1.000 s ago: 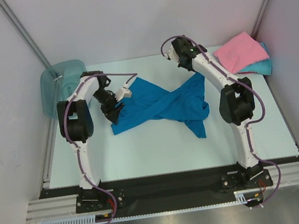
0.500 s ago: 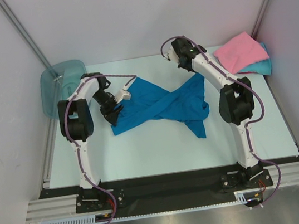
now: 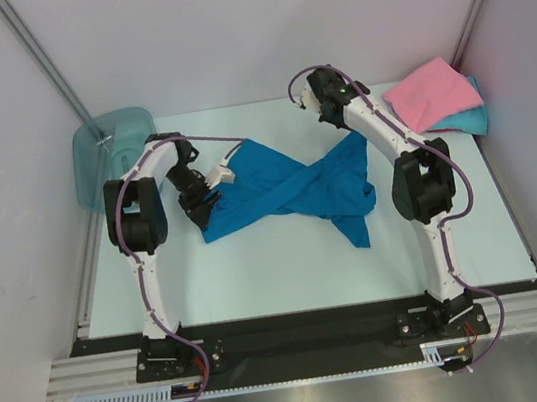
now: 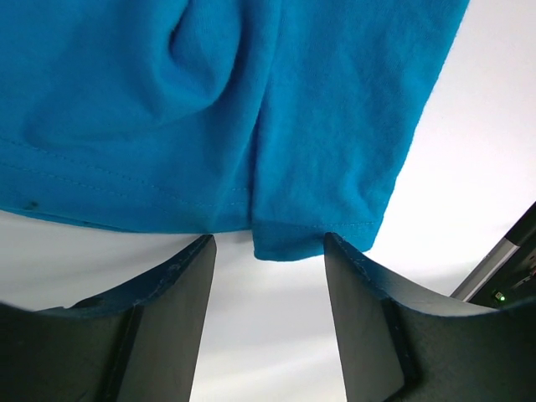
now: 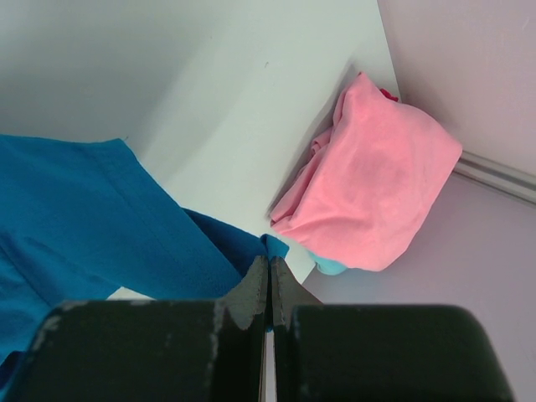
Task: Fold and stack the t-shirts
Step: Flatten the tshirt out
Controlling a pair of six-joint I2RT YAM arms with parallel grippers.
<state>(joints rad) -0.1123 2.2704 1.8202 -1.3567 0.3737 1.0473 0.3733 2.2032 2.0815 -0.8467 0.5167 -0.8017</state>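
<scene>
Step in hand: the fold of the deep blue t-shirt [image 3: 287,190], which is not yet begun in earnest. The garment lies in the middle of the tabletop [image 3: 259,273], twisted across itself in a rough X rather than spread flat. The pink t-shirt [image 3: 430,94] sits already folded at the far right corner, on top of the turquoise t-shirt [image 3: 469,118], of which only an edge shows. Judged from this, two of the three shirts are done and stacked.

Left gripper [image 4: 268,247]: jaws apart, set down at the left end of the blue shirt. The wrist view shows a hemmed corner lying just between the two fingers, not pinched. Nothing is held.

Right gripper [image 5: 270,270]: fingers pressed together on an edge of the blue shirt, hanging above the tabletop at the far right side of the blue shirt, between it and the pink one.

Next move, in my judgement: the left jaws need to close on that hem corner, taking the edge cleanly and not a bunched double layer. The right gripper would have to keep hold of its edge, so the cloth can be drawn out flat before any fold. Risk: the crossed layers may drag together.

Against the earlier frame: the left wrist has shifted slightly lower and nearer along the shirt's edge. The blue shirt's outline, the right arm, the folded pile and the teal bin [image 3: 110,154] appear unchanged.
</scene>
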